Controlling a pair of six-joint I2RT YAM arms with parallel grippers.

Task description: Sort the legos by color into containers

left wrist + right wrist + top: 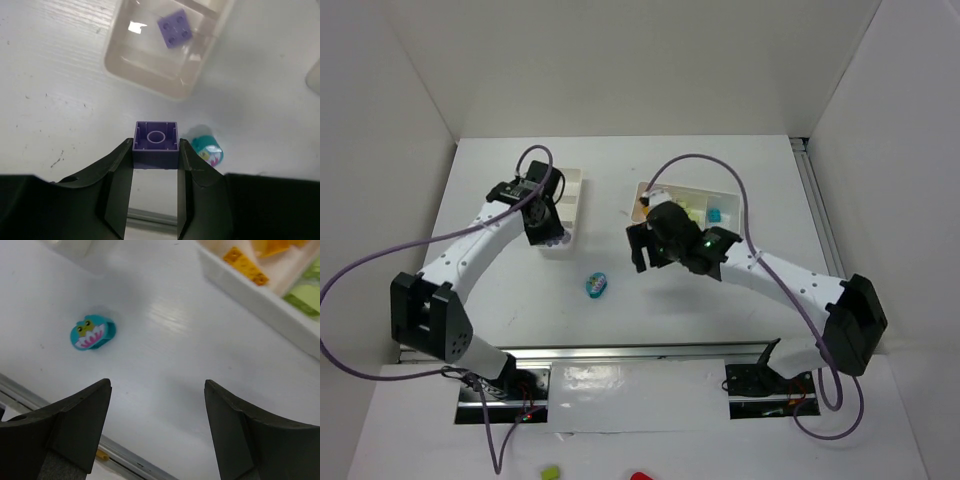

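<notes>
Your left end effector [156, 152] pinches 1 purple brick [156, 137], right end effector [157, 390] gapes empty; release early and you miss the tray [146, 84].

I see two white arms [470, 245] with black joints [430, 315], looping purple cables [695, 157] and one green wrist light [709, 241].

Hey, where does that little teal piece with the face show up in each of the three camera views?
Top external: teal piece on the bare table, between the two arms.
Left wrist: lower right of centre, right of the gripped purple brick.
Right wrist: upper left, face showing.
Shared landmark: the metal rail along the near table edge.
</notes>
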